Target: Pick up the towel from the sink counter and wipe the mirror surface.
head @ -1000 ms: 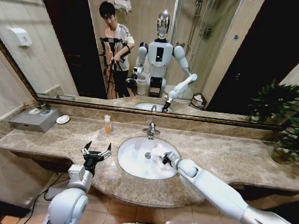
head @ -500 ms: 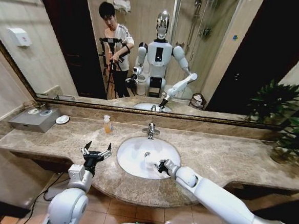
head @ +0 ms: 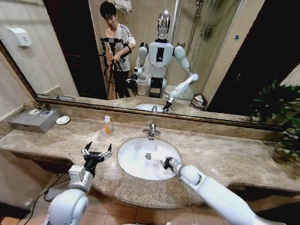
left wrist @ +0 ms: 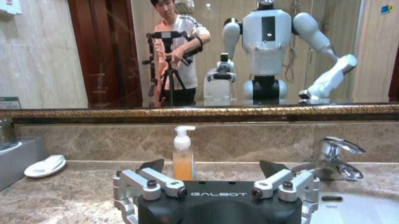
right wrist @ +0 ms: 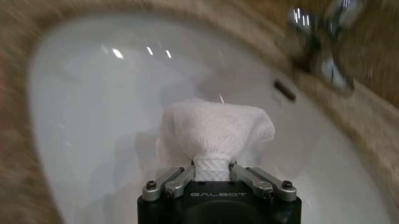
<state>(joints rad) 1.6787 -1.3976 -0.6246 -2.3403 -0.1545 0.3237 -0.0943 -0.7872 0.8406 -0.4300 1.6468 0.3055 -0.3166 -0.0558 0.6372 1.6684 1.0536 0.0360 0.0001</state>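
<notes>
With its fingers (right wrist: 187, 176) pinched tight on a bunched neck of the white towel (right wrist: 215, 133), the right gripper (head: 168, 163) now hangs over the white basin (head: 134, 157), near the basin's right rim. The cloth puffs out ahead of the fingers like a small bag, clear of the porcelain as far as I can tell, with the chrome faucet (head: 151, 130) beyond it at the back of the bowl.

A second ago that same gripper was deeper in the bowl with the towel spread beneath it; half a second ago it had drawn back toward the front rim. Now it has swung a little to the right and the towel has gone with it, so I judge the pick done and the towel still being moved about in the basin. The mirror (head: 231, 56) above the worktop (head: 229, 154) is not yet touched.

Off to the left, the left gripper (head: 96, 153) has not shifted across these moments: it hovers over the front edge of the worktop beside the basin, fingers (left wrist: 153, 179) spread wide and grasping nothing, pointed toward the soap bottle (left wrist: 182, 156) by the backsplash. A small white dish (head: 63, 120) and a grey box (head: 36, 119) sit further left, where they were.
</notes>
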